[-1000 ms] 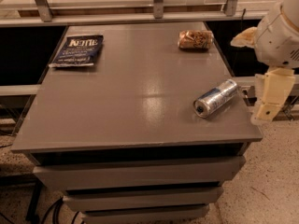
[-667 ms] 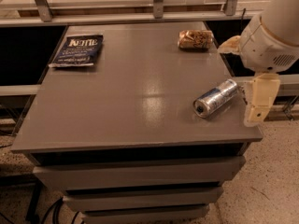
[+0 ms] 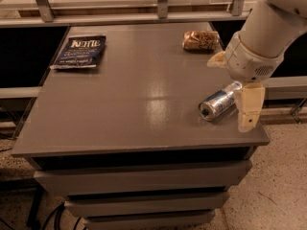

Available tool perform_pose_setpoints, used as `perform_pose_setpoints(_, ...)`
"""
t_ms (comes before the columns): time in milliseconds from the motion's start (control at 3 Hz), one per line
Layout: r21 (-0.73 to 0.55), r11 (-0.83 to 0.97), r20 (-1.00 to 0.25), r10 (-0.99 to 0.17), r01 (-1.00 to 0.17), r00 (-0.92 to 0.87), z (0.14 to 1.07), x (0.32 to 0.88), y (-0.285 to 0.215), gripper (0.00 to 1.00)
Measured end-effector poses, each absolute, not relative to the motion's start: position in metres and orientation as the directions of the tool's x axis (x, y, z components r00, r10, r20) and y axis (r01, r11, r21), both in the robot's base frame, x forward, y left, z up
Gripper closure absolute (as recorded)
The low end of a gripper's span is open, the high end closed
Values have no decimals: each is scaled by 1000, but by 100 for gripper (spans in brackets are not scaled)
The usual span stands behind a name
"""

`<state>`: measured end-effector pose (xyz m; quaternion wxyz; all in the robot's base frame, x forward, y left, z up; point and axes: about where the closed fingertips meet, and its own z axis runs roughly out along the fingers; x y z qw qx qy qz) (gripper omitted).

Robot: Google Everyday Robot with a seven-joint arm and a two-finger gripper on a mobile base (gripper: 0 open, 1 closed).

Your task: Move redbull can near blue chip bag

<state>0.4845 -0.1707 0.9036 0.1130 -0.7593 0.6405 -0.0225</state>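
Showing white "KETTLE" lettering, the blue chip bag [image 3: 79, 51] is lying flat at the far left corner of the table [image 3: 134, 95]; the smaller print under the brand is too small to read. The redbull can [image 3: 217, 104] is lying on its side near the table's right edge, well apart from the bag, its round end facing the near side, and no wording on its silver and blue wall can be made out. An orange-brown drink can [image 3: 200, 40] is lying on its side at the far right, its print unreadable too. The end effector [image 3: 230, 94] is hanging at the right edge with its two cream fingers spread wide, holding nothing; the nearer finger [image 3: 249, 107] is covering the can's far end, and the arm is running out of view at the top right. Compared with a moment earlier, the end effector is sitting further left, closer to the can, while both cans and the bag are keeping their places.
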Motion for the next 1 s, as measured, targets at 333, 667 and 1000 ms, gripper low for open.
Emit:
perform_pose_setpoints(333,-172,-171,-94,-977,-970,189,885,493,-170,0)
perform_pose_setpoints(667,-148,-183,-92,-976,-972,198,871,499,-168,0)
perform_pose_setpoints(1000,-138,-184,-79,-977,-973,196,850,519,-177,0)
